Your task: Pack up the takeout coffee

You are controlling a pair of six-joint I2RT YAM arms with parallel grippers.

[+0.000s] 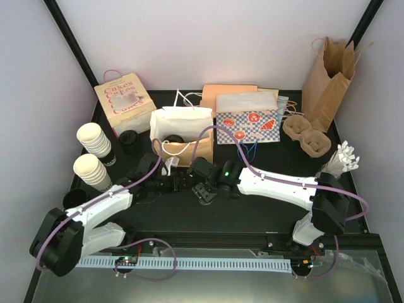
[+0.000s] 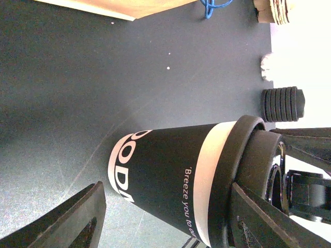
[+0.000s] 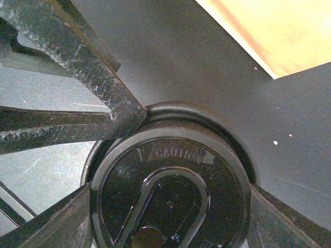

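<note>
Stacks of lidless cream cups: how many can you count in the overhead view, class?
2, both at the left: one stack farther back, beside the Cakes bag; the other stack just in front of it. More may be hidden.

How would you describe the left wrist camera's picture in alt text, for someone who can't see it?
A takeout coffee cup, black with a black lid, fills the frame sideways on a dark table, framed by the left hand's open fingers. A small ribbed black stack stands beyond.
</note>
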